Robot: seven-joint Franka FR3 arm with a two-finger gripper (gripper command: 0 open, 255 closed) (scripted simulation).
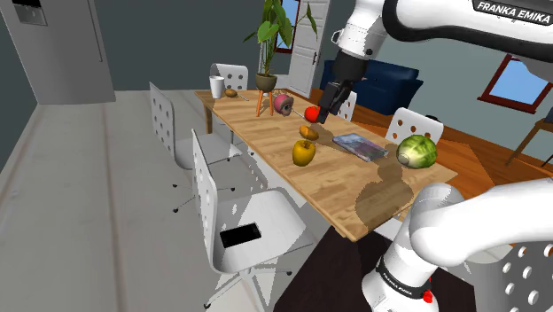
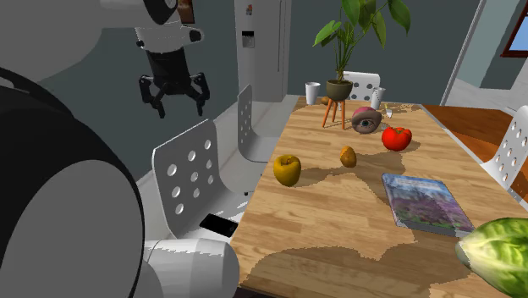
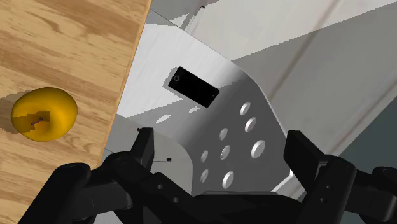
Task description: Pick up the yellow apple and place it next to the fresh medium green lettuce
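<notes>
Shoulder view: 1 yellow apple (image 1: 304, 152) sits upright on the wooden table (image 1: 337, 186), close to the long edge on this view's left. Green lettuce (image 1: 416, 151) lies near the table's right corner, well apart from the apple. 1 book (image 1: 359, 144) lies flat between the 2. Farther along the table are a red tomato (image 1: 312, 113) and a small brown fruit (image 1: 307, 132); the fruit is just beyond the apple. Gripper (image 1: 330, 99) hangs high, touching nothing.

Second exterior view: gripper (image 2: 178, 100) is up in the air at this view's left, off the table's (image 2: 321, 220) edge and above a white chair (image 2: 190, 173) with a perforated back. Its 2 fingers are spread, nothing between them. Apple (image 2: 288, 169) rests near the left edge of the table. Lettuce (image 2: 499, 254) is at the near right; the book (image 2: 423, 201) lies between. Tomato (image 2: 396, 137) is farther off, to the right of the brown fruit (image 2: 348, 156).

Wrist view: fingers spread wide, gripper (image 3: 222, 149) empty, over the chair (image 3: 235, 121). 1 black phone (image 3: 196, 86) lies on the chair seat. Apple (image 3: 43, 114) sits on the table (image 3: 63, 44) just inside its edge, off to 1 side of the fingers and not between them.
</notes>
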